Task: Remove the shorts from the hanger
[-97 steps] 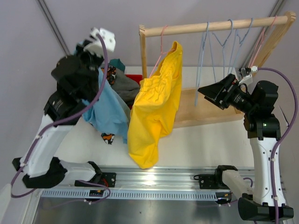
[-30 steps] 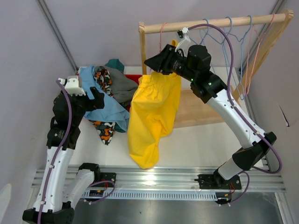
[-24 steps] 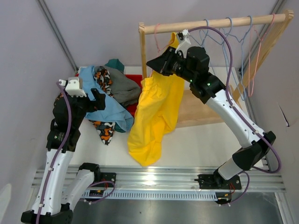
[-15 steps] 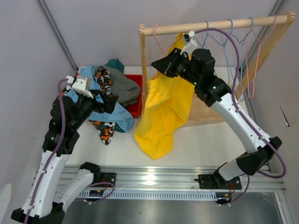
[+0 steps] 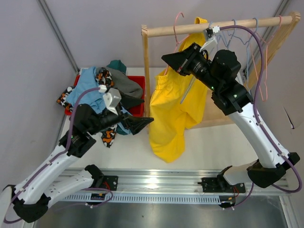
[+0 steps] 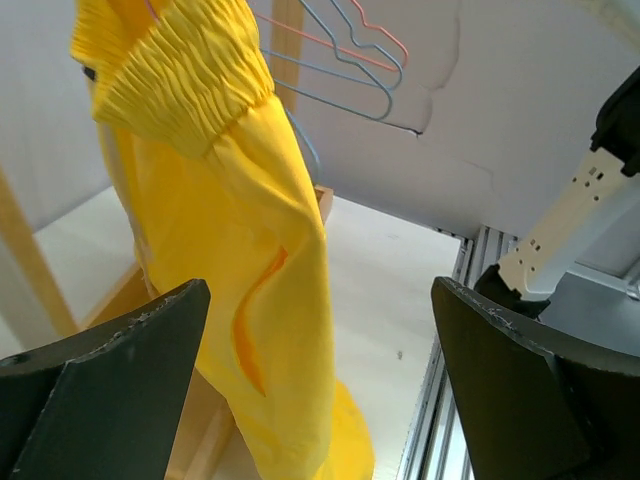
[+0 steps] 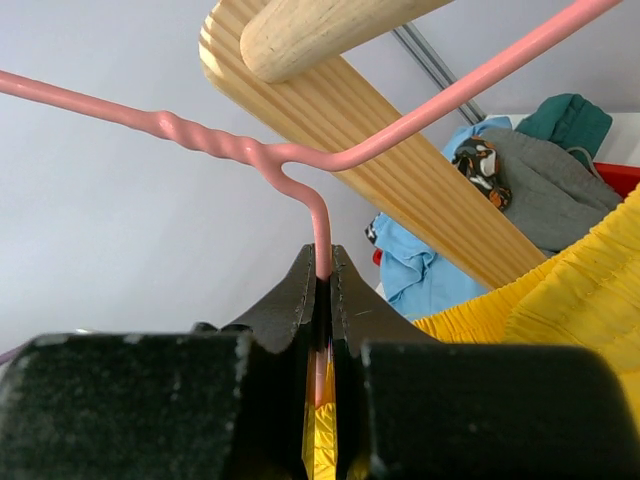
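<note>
Yellow shorts point(image 5: 173, 111) hang from a pink wire hanger point(image 5: 177, 20). My right gripper point(image 5: 167, 59) is shut on one shoulder of the hanger, just below the twist; the wire runs between the shut jaws of the right gripper point(image 7: 322, 275). The hook stands up beside the wooden rail point(image 5: 228, 23); whether it touches the rail I cannot tell. My left gripper point(image 5: 142, 121) is open, pointing at the shorts from the left. In the left wrist view the left gripper point(image 6: 320, 380) faces the yellow shorts point(image 6: 250, 230), apart from them.
Light blue point(image 5: 90, 90), camouflage point(image 5: 104, 76), grey point(image 5: 125, 86) and teal point(image 5: 117, 65) shorts lie piled at the back left by a red bin point(image 5: 138, 110). Several bare hangers point(image 5: 237, 40) hang on the rail's right. The rack's upright point(image 5: 145, 61) stands beside the shorts.
My right gripper shut on the pink hanger and carried it up and rightward, the yellow shorts swinging along. My left arm swung from the pile toward the shorts, now open.
</note>
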### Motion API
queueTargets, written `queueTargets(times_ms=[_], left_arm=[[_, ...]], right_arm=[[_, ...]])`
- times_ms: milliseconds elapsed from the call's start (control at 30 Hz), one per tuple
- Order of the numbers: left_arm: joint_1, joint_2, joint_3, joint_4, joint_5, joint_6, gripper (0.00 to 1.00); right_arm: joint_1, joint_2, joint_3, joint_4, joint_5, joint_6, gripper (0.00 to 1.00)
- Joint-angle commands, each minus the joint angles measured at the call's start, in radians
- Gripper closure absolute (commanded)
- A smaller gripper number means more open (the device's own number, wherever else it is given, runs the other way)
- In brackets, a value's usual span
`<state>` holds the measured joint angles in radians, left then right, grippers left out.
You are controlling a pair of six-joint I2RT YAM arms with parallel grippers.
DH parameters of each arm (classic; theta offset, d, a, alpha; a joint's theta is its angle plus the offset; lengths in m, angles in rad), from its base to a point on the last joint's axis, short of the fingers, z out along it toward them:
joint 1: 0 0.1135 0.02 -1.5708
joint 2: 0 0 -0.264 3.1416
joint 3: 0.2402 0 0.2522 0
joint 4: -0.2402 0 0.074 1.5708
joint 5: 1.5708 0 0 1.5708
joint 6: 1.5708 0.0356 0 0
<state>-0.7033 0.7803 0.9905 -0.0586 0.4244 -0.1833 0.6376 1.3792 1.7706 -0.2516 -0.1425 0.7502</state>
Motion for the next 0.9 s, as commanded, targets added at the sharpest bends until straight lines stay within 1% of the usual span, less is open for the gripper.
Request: queueTargets(times_ms=[0, 200, 233, 267, 333, 367, 400, 433, 467, 500, 567, 633, 700, 733, 800, 833, 867], left_arm=[[-0.036, 0.066, -0.030, 0.164, 0.016, 0.004, 0.01], [-0.071, 0.138, -0.055, 0.267, -0.013, -0.010, 0.02], [-0.073, 0.149, -0.052, 0.278, -0.028, -0.008, 0.05], [-0.076, 0.169, -0.049, 0.287, -0.041, -0.005, 0.13], [-0.079, 0.191, -0.033, 0.305, -0.073, -0.002, 0.21], [-0.079, 0.207, -0.029, 0.309, -0.085, 0.002, 0.36], [-0.082, 0.212, -0.018, 0.315, -0.104, 0.002, 0.48], [-0.087, 0.215, -0.016, 0.319, -0.124, 0.002, 0.64], [-0.090, 0.212, -0.018, 0.321, -0.148, 0.004, 0.94], [-0.096, 0.200, -0.016, 0.313, -0.162, 0.002, 1.00], [-0.113, 0.179, -0.024, 0.296, -0.187, 0.008, 1.00], [-0.148, 0.122, -0.053, 0.260, -0.223, 0.018, 1.00], [-0.183, 0.074, -0.082, 0.201, -0.297, 0.028, 1.00], [-0.226, 0.021, -0.093, 0.178, -0.330, 0.033, 1.00], [-0.271, -0.042, -0.148, 0.134, -0.415, 0.045, 1.00], [-0.310, -0.100, -0.165, 0.119, -0.455, 0.044, 1.00], [-0.326, -0.127, -0.209, 0.105, -0.472, 0.038, 1.00]], right_arm=[[0.007, -0.069, 0.006, 0.126, 0.018, 0.009, 1.00], [0.008, -0.117, -0.101, 0.189, 0.011, 0.054, 1.00], [0.008, -0.121, -0.111, 0.199, 0.006, 0.060, 1.00], [0.008, -0.129, -0.121, 0.204, 0.001, 0.076, 1.00], [0.008, -0.140, -0.152, 0.221, -0.012, 0.095, 1.00], [0.008, -0.150, -0.164, 0.228, -0.014, 0.106, 1.00], [0.010, -0.157, -0.175, 0.232, -0.016, 0.109, 1.00], [0.008, -0.161, -0.189, 0.236, -0.012, 0.112, 1.00], [0.008, -0.167, -0.192, 0.235, -0.009, 0.110, 1.00], [0.008, -0.167, -0.191, 0.229, -0.006, 0.101, 1.00], [0.005, -0.169, -0.184, 0.213, -0.003, 0.095, 1.00], [-0.006, -0.166, -0.178, 0.209, -0.008, 0.095, 1.00], [-0.016, -0.166, -0.174, 0.207, -0.016, 0.100, 1.00], [-0.024, -0.167, -0.172, 0.209, -0.016, 0.103, 1.00], [-0.032, -0.166, -0.166, 0.215, -0.020, 0.106, 1.00], [-0.038, -0.166, -0.165, 0.218, -0.020, 0.107, 1.00], [-0.039, -0.164, -0.163, 0.218, -0.020, 0.110, 1.00]])
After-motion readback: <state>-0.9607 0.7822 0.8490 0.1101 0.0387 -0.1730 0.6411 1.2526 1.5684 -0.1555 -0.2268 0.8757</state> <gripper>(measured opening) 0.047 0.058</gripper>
